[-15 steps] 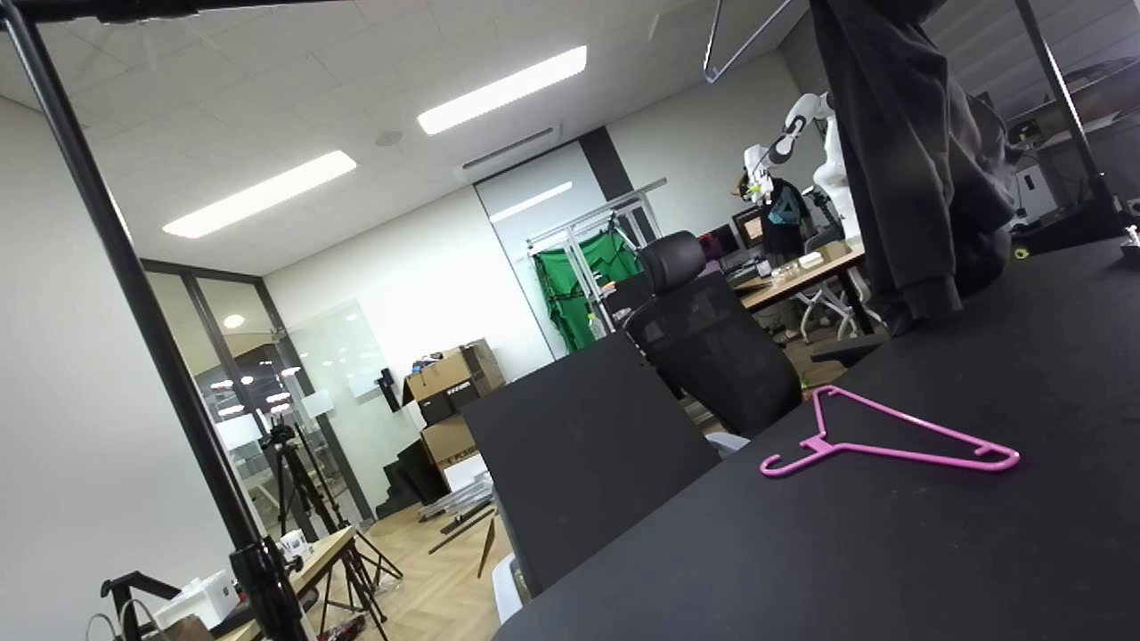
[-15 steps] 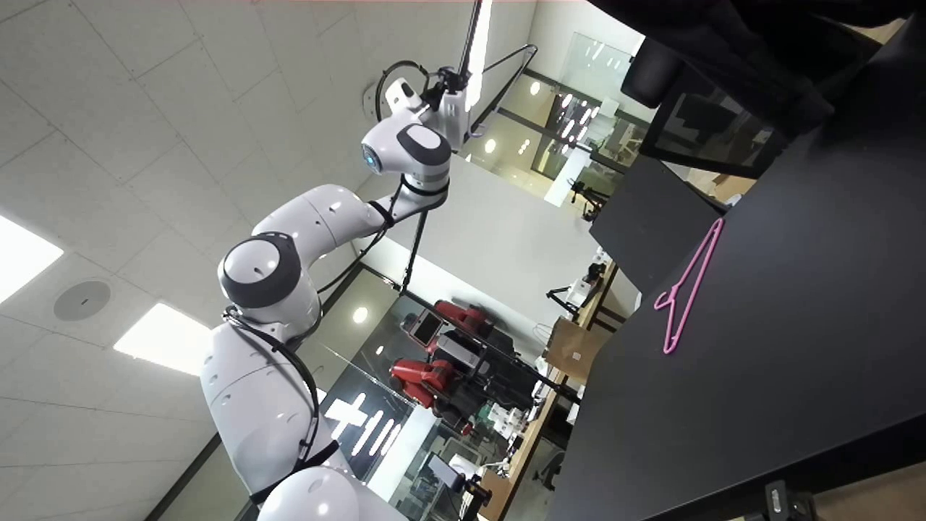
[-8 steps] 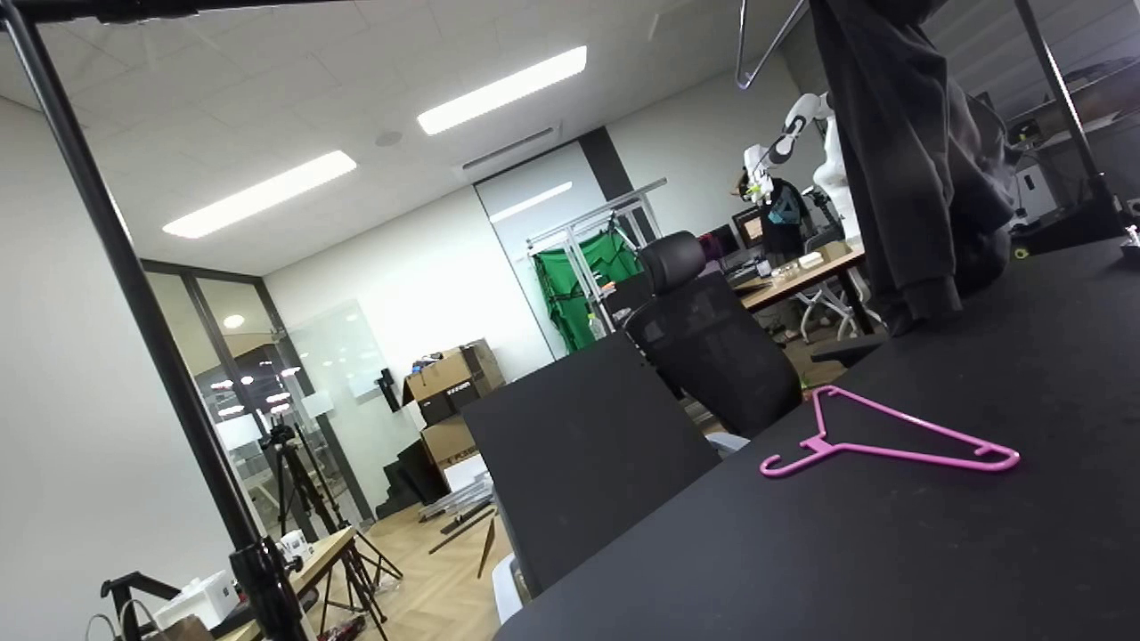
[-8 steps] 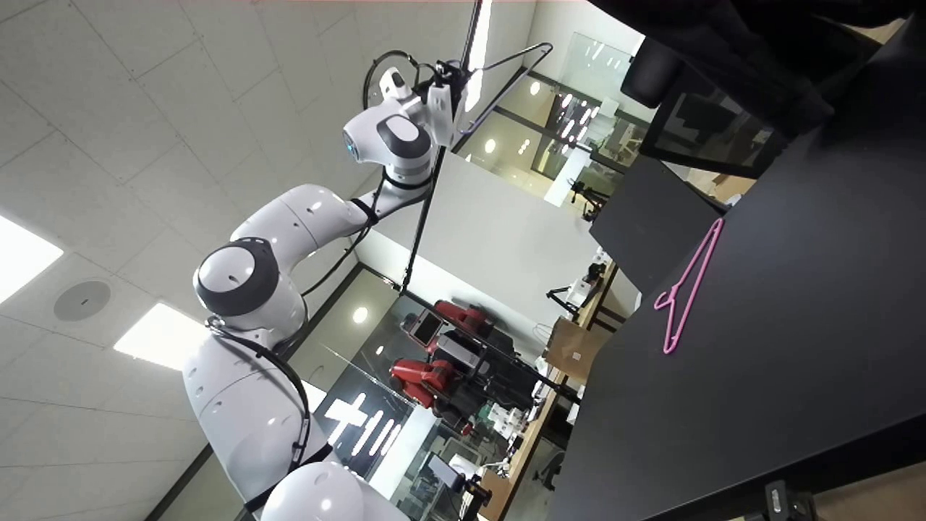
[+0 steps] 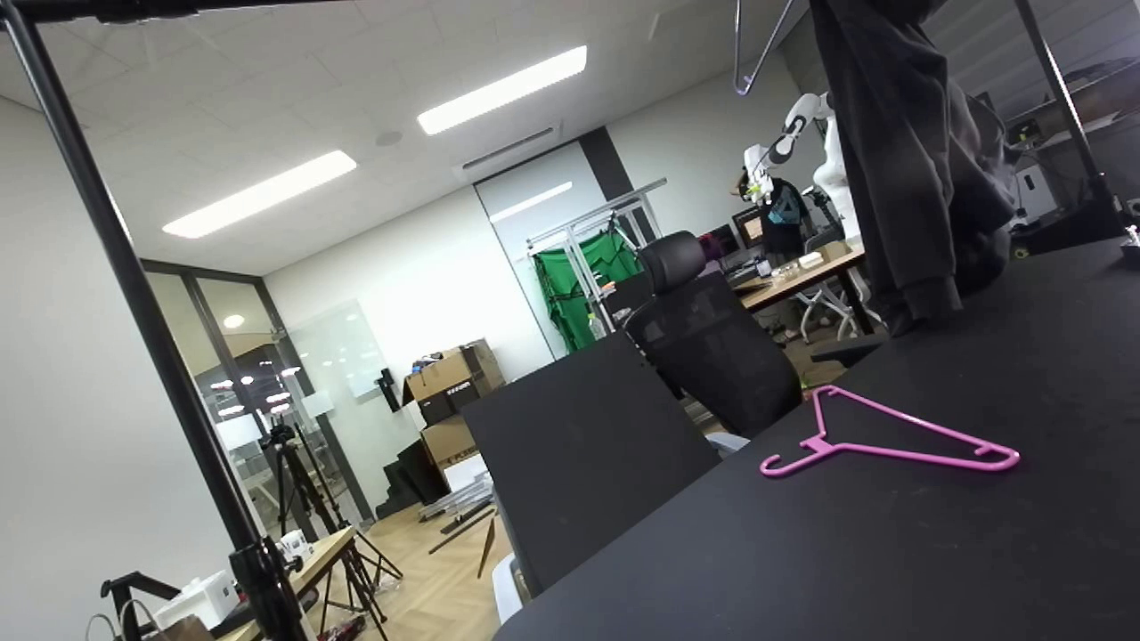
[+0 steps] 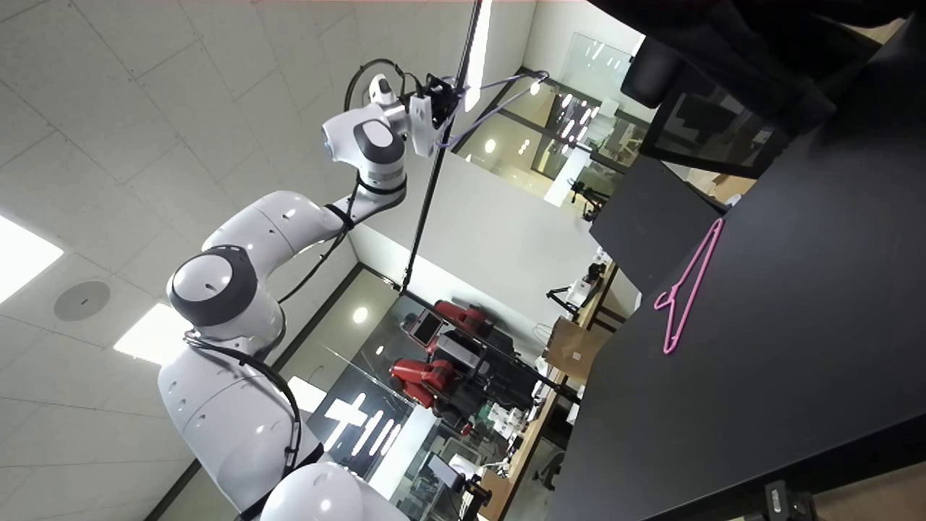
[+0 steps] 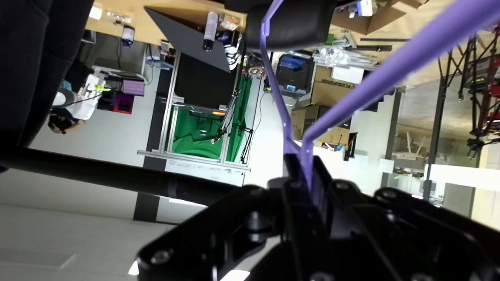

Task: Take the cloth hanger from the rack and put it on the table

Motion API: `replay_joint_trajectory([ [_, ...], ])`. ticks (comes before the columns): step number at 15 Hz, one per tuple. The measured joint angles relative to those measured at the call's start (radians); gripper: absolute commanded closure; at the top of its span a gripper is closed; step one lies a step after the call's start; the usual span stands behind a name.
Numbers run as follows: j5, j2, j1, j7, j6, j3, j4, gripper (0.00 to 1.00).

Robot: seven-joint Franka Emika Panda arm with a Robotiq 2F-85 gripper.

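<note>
Table [image 6: 810,304]: black.
Cloth hanger [image 7: 363,93], thin, purple: above table level, pinched between the clamped fingers [image 7: 295,195] of the gripper [image 7: 306,164]; its two bars meet at the fingertips and spread outward.
Rack [image 7: 117,175], black rod: above table level, contact with the hanger unclear.
Pink hanger [image 5: 917,457]: flat on the table, near its edge.

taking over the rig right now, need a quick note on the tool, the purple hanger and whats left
Tool: closed on the purple hanger where its two arms meet, up off the table.
Rack bar: shows next to the tool in the wrist view; whether the hanger is fully clear of it, I can't tell.
Pink hanger: lies on the table, not the one to move.
Done: grip taken.
Left: check it's free, carry it over, lay it down, let go.
</note>
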Motion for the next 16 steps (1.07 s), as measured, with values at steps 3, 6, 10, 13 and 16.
replay_joint_trajectory([
  [3,0.022,-0.049,0.0,-0.049,-0.1,0.021,-0.031,0.98],
  [6,0.027,-0.089,0.0,-0.087,-0.159,0.028,-0.07,0.98],
  [10,0.013,-0.118,-0.004,-0.119,-0.207,0.031,-0.129,0.98],
  [13,-0.034,-0.109,-0.017,-0.118,-0.179,0.031,-0.183,0.98],
  [16,-0.089,-0.081,-0.023,-0.116,-0.105,0.03,-0.245,0.98],
])
